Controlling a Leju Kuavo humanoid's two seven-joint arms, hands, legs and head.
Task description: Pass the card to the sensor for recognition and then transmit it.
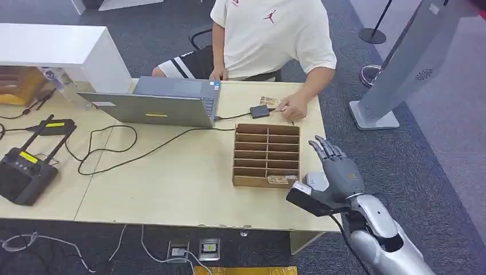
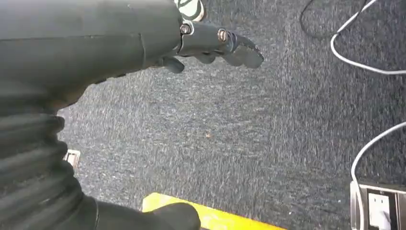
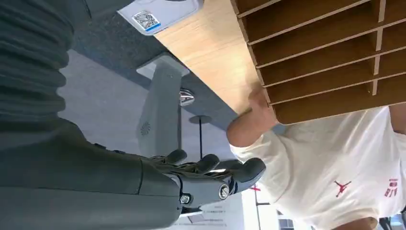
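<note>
Our right hand (image 1: 335, 172) hovers spread and empty beside the wooden card rack (image 1: 266, 154); next we must pick a card (image 1: 282, 180) from its nearest slot.

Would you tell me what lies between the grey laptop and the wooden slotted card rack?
In the head view, only bare table crossed by black cables.

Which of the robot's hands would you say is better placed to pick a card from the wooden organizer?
Right. The right hand hovers open beside the wooden organizer, near its card. The left hand hangs over the carpet.
</note>
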